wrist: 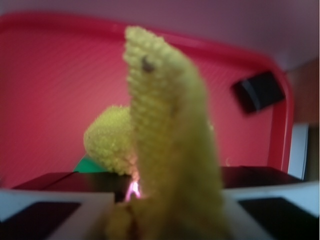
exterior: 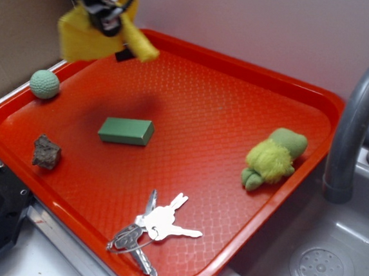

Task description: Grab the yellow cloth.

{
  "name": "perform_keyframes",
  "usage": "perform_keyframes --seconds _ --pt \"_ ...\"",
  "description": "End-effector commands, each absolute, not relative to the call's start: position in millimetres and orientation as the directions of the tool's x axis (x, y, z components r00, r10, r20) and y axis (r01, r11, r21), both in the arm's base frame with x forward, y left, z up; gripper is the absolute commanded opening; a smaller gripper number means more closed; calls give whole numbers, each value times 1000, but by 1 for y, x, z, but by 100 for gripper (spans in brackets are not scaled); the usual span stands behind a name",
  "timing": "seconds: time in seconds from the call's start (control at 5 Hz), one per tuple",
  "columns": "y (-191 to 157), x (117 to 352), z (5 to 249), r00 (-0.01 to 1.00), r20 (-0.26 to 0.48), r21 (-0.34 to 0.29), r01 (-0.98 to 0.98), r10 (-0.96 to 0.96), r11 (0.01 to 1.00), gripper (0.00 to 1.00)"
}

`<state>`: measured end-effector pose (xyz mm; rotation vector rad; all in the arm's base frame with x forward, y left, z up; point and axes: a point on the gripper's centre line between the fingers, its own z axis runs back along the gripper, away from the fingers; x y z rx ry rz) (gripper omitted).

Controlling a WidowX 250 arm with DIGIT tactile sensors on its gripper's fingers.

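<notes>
My gripper [exterior: 108,16] is at the top left of the exterior view, high above the far left corner of the red tray [exterior: 241,78]. It is shut on the yellow cloth [exterior: 83,35], which hangs from the jaws in loose folds, clear of the tray. In the wrist view the yellow cloth [wrist: 165,140] fills the middle, bunched between the jaws, with the red tray [wrist: 50,100] behind it. The fingertips show on both sides of the cloth.
On the tray lie a green block [exterior: 126,131], a pale green ball [exterior: 44,84], a brown rock [exterior: 46,151], a bunch of keys [exterior: 152,231] and a yellow-green plush toy [exterior: 273,159]. A grey faucet [exterior: 357,121] and sink [exterior: 322,266] are at the right.
</notes>
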<state>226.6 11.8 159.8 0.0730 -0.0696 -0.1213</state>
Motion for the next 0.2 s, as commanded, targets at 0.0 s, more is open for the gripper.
perform_keyframes --seconds 0.0 --pt "-11 223 179 995 30 110 96 -100 989 0"
